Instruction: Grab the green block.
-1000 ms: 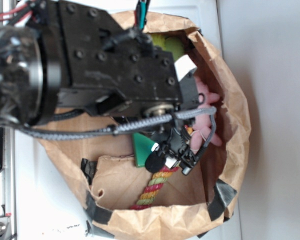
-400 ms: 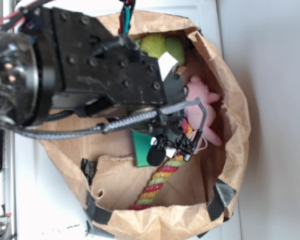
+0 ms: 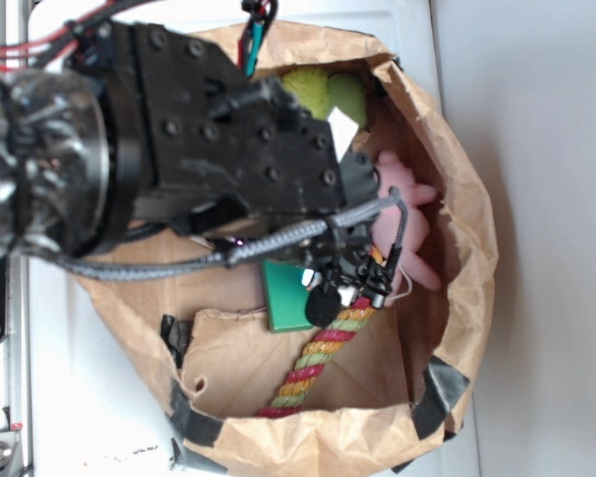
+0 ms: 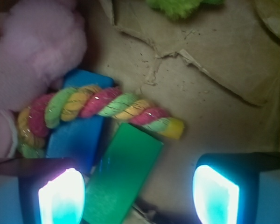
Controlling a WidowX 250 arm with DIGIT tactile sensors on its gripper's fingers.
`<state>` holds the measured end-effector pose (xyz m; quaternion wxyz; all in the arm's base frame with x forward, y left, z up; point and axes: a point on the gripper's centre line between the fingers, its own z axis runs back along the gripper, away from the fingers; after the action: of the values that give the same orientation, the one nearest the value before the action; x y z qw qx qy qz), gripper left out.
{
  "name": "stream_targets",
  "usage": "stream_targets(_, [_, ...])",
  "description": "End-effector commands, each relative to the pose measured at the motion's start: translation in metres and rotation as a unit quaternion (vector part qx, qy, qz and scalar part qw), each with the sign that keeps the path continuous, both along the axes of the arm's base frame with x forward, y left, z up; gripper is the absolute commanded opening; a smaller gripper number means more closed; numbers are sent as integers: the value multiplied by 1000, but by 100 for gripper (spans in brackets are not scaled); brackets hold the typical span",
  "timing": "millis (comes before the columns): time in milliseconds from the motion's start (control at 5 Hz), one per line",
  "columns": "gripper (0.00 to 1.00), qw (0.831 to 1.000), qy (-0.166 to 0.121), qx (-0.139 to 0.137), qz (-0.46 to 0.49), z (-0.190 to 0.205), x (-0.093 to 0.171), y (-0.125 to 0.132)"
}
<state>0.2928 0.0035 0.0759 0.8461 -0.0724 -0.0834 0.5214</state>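
Low in the wrist frame, the green block (image 4: 121,177) lies flat on the paper bag (image 3: 457,199) floor beside the blue block (image 4: 79,135), one end near the rope toy (image 4: 102,109); claw (image 4: 137,196) spread wide, empty, a finger either side of it.

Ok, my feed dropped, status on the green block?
Gripper open, above the bag floor. Green block between the fingers, not gripped. Rope toy lies just beyond its far end, blue block alongside.

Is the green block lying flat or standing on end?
Lying flat: the wrist view shows the green block with its broad face up on the bag floor, beside the blue block.
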Motion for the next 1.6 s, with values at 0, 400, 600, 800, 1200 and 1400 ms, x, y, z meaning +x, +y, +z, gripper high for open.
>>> stream_targets(0, [100,999,-30,23,13,16,4,-7])
stream_targets(400, [100,999,-36,12,30,13,2,-10])
stream_targets(600, [100,998,-36,2,46,11,0,-19])
stream_targets(800, [100,998,-41,1,52,10,-4,-26])
stream_targets(1200, [100,997,-39,-3,62,6,-4,-34])
stream_targets(1400, [100,997,-36,-2,72,6,1,-37])
